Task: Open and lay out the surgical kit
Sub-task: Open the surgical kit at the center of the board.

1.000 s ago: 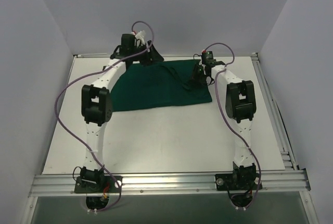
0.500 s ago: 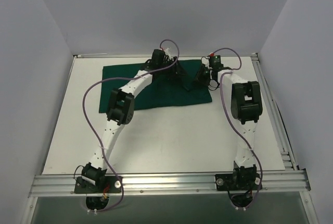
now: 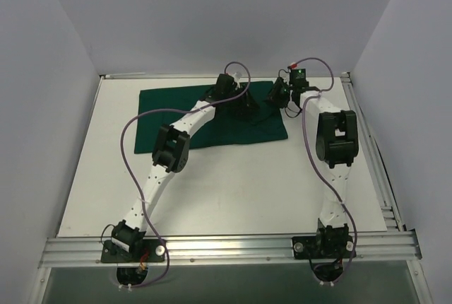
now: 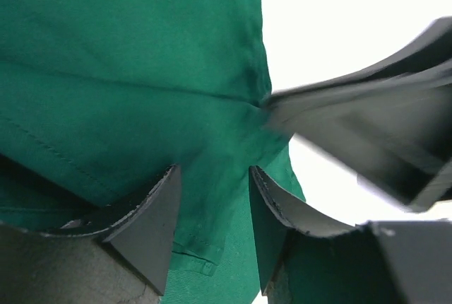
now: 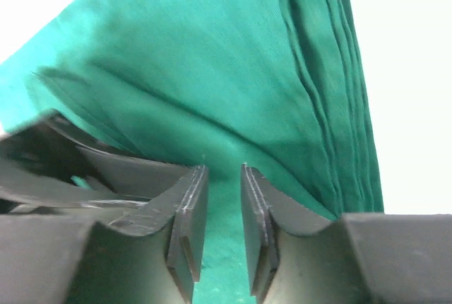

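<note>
The surgical kit shows as a dark green cloth (image 3: 159, 99) lying flat across the far part of the table. My left gripper (image 3: 247, 106) reaches over its right half, beside my right gripper (image 3: 272, 101). In the left wrist view the left gripper (image 4: 213, 171) stands open, with cloth (image 4: 127, 71) and a stitched hem in the gap between its fingers. One of the right gripper's fingers (image 4: 346, 117) meets the cloth where the creases run together. In the right wrist view the right gripper (image 5: 223, 168) is nearly shut, holding nothing.
The white tabletop (image 3: 233, 191) runs from the cloth to the near edge. An aluminium rail (image 3: 233, 247) carries both arm bases. Grey walls close in the left, right and back sides. Stacked cloth edges (image 5: 339, 92) lie to the right of my right gripper.
My left arm swung right from the middle of the cloth's far edge to beside the right gripper, its jaws narrowing. The cloth's left part now lies spread flat. The right jaws closed in.
</note>
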